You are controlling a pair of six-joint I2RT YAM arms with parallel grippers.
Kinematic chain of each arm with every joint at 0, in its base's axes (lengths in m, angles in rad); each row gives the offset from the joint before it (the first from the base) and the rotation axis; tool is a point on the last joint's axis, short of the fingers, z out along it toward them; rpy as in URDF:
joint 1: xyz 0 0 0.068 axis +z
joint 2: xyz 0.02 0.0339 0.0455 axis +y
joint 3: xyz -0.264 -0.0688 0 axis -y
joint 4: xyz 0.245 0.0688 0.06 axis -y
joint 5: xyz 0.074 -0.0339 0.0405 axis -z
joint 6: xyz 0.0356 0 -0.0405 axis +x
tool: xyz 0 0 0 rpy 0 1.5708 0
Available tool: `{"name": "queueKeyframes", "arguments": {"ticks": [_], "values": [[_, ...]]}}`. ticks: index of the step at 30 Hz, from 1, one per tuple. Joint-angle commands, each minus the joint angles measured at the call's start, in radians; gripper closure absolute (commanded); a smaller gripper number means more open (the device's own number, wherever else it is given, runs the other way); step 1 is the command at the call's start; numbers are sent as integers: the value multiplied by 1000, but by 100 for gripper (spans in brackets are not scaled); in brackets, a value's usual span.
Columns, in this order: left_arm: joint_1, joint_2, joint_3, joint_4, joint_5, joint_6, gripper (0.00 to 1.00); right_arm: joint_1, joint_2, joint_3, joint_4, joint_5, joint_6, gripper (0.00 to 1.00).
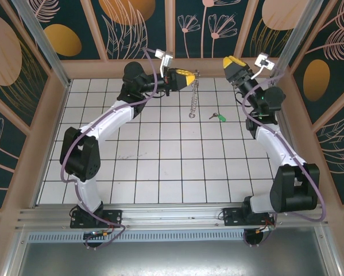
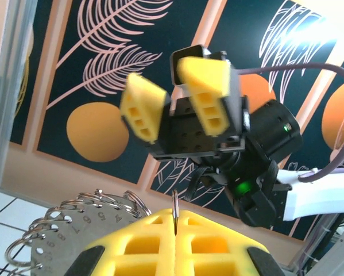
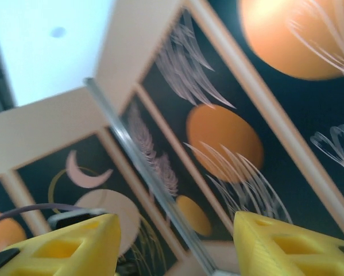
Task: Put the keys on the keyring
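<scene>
Overhead, the left pincer is clamped on the keyring, whose length runs toward the near edge of the tabletop. Beside the keyring's free end lies the key, its shaft pointing at the keyring and its green head away. The right pincer gapes empty.

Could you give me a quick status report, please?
Left gripper shut on keyring, raised. Right gripper open, empty. Green key lying free on tiles, right of keyring. No obstruction seen.

A lab robot cell: aluminium frame, leaf-patterned panels, tiled floor.
</scene>
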Motion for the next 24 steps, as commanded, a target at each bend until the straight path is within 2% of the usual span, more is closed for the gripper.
{"name": "queueKeyframes", "arguments": {"ticks": [1, 7, 13, 19, 24], "values": [[-7, -102, -34, -75, -51, 138, 100, -25, 12, 48, -413, 59, -116, 45], [-7, -193, -104, -199, -128, 286, 100, -56, 158, 139, -760, 100, -243, 49], [-7, -226, -167, -180, -146, 286, 100, -60, 396, 297, -1030, 200, -439, 56], [-7, -245, -199, -168, -148, 276, 100, -60, 638, 469, -1145, 211, -560, 62], [-7, -256, -197, -181, -144, 280, 100, -56, 752, 539, -1191, 207, -606, 65]]}}
